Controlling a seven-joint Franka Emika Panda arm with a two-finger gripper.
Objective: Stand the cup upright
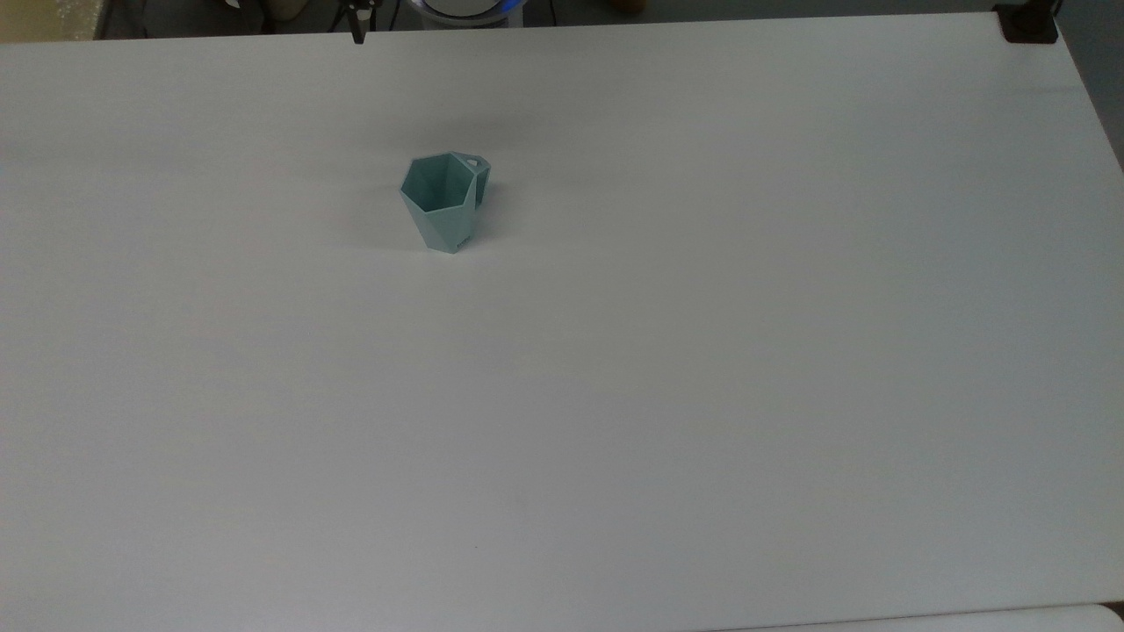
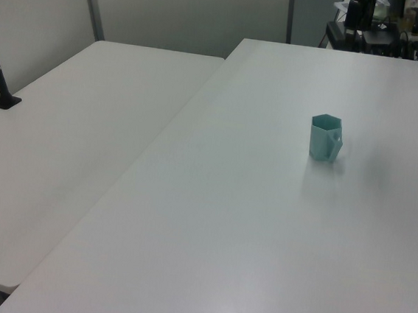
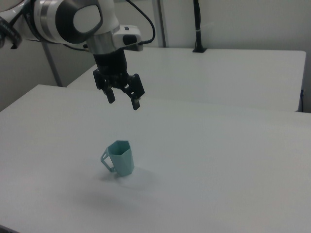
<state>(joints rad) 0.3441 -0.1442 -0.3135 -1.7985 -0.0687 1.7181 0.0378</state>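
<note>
The cup (image 3: 119, 158) is standing on its narrow base on the white table (image 3: 233, 170), mouth up, its flat handle (image 3: 107, 161) jutting to the right view's left. It is sitting alone in open space, nothing touching it. The gripper (image 3: 123, 99) is hanging well above it, fingers (image 3: 136, 103) spread wide and holding nothing, so I judge the cup is already upright and the arm is keeping clear so as not to knock it.
</note>
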